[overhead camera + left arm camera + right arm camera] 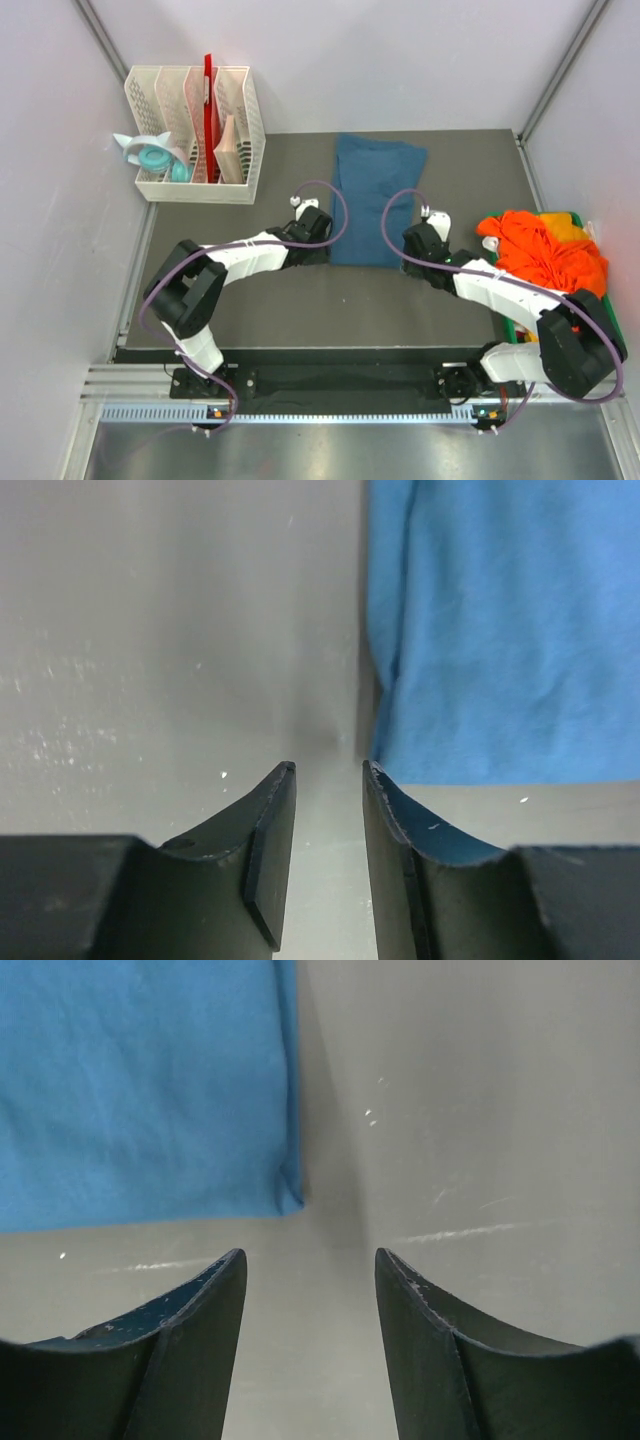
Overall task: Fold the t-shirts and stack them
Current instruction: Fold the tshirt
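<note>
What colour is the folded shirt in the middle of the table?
Plain teal-blue, with no pattern. The folded shirt shows best in the top external view.

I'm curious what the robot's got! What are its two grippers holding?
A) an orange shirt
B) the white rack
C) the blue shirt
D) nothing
D: the wrist views show the left gripper and the right gripper open and empty, with the blue shirt lying flat just beyond them.

Bright, even light, a soft shadow beside the teal t-shirt; wrist views slightly blurred close up.
</note>
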